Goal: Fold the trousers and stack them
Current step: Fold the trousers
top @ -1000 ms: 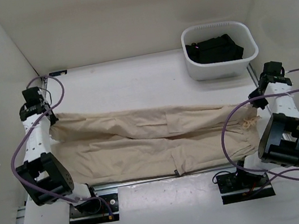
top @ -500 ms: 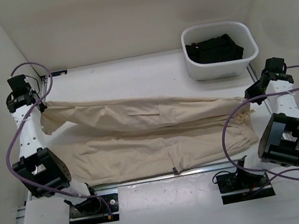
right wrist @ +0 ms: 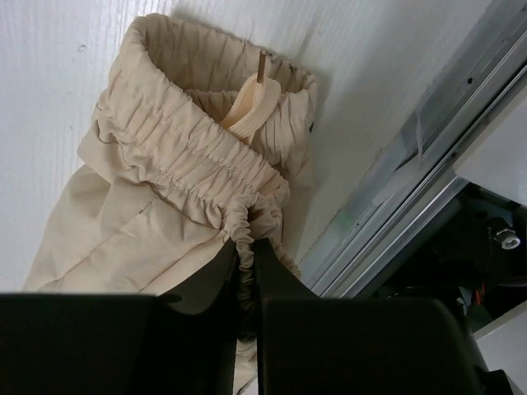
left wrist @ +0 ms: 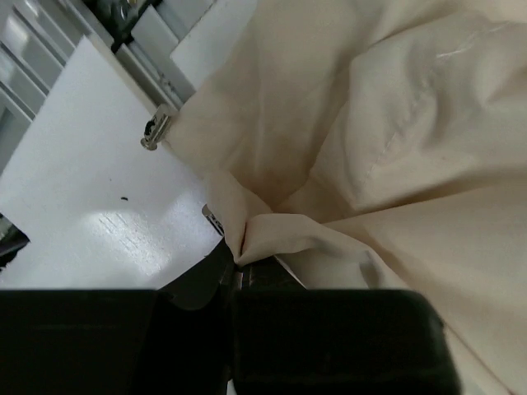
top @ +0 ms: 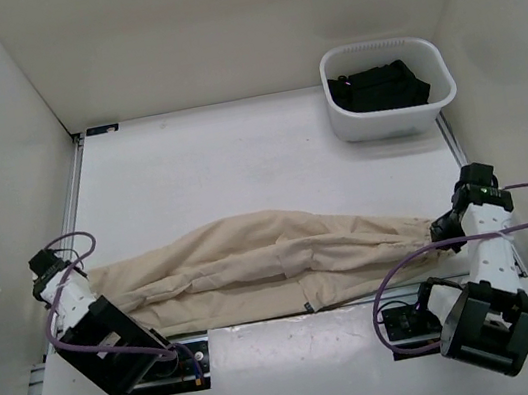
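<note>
Beige soft cotton trousers (top: 275, 262), one pair, bunched lengthwise along the near side.
My two pincers grip it: left pincer (left wrist: 235, 265) clamped on a fabric fold, right pincer (right wrist: 247, 247) on the elastic waistband.

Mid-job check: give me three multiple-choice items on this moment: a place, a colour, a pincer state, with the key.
1. Where do the trousers lie?
A) far left corner
B) along the table's near edge
C) against the far wall

2. What colour are the garments in the white bin?
A) black
B) red
C) beige

3. What is the right pincer doing?
A) open, empty
B) holding a black garment
C) shut on the trousers' waistband

1 B, the top view shows them across the near edge; 2 A, a dark pile fills the bin; 3 C, it pinches the gathered elastic.
</note>
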`<state>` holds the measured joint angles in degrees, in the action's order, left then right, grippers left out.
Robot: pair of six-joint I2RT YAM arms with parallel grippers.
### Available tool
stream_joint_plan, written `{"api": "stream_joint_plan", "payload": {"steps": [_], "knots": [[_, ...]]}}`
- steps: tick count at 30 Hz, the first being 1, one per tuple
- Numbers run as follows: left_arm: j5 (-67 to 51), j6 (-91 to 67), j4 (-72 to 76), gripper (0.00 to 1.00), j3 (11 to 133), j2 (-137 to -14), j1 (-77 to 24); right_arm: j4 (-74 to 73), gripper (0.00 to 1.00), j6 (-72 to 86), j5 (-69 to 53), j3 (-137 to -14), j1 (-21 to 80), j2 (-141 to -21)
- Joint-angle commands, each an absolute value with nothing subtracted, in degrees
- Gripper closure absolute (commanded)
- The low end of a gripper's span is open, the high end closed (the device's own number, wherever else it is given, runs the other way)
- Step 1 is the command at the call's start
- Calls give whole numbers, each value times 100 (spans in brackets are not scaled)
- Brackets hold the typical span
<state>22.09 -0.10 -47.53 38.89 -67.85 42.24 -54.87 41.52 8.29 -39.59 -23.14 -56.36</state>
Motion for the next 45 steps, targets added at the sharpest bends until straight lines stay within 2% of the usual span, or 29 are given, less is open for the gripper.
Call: {"api": "stream_joint_plan", "payload": {"steps": [1, 3, 11, 16, 19, 21, 26, 28, 29, 30, 31, 32, 33, 36, 39, 42, 45], "knots": [[2137, 0, -4378, 86, 3990, -6845, 4525, -5484, 92, 4026, 1099, -4130, -2294, -5660], [2066, 0, -4377, 86, 4244, -6987, 4588, -5484, 100, 3921, 1178, -4394, -2294, -5712], [1618, 0, -4377, 86, 5966, -7365, 4676, -5292, 100, 3805, 1135, -5009, -2294, -5923], [941, 0, -4377, 86, 7092, -7278, 4676, -5430, 100, 3806, 914, -5923, -2294, -6213], [826, 0, -4377, 86, 7014, -6918, 4676, -5511, 100, 3753, 914, -6012, -2294, -6136], [826, 0, -4377, 84, 6778, -6664, 4676, -5563, 100, 3753, 914, -5619, -2294, -5951], [1159, 0, -4228, 83, 5504, -6162, 4799, -5686, 100, 3806, 984, -4853, -2294, -5520], [1657, 0, -4228, 80, 4734, -5917, 4851, -5791, 100, 3806, 1238, -4590, -2294, -5441], [1835, 0, -4228, 78, 4485, -5854, 4956, -5940, 92, 3858, 1718, -4536, -2294, -5388], [1976, 0, -4228, 73, 4274, -5801, 5035, -6020, 48, 3963, 1975, -4535, -2294, -5388], [2082, 0, -4228, 69, 4097, -5714, 5193, -6081, 26, 3964, 2178, -4535, -2294, -5388], [2153, 0, -4315, 65, 3887, -5713, 5255, -6213, 15, 4051, 2345, -4622, -2294, -5388], [2223, 0, -4524, 63, 3824, -5713, 5256, -6214, 10, 4052, 2451, -4727, -2294, -5327], [2163, 0, -4676, 67, 3823, -5713, 5256, -5996, 10, 3903, 2146, -5209, -2224, -5378], [2162, 0, -4737, 68, 3823, -5713, 5256, -5301, 22, 3279, 602, -5606, -1786, -5449], [2162, 0, -4737, 69, 3823, -5766, 5256, -5518, 24, 3277, 281, -5844, -943, -5746], [2162, 0, -4737, 69, 3955, -5871, 5256, -5600, 43, 3734, 413, -5416, -90, -5871]]}}
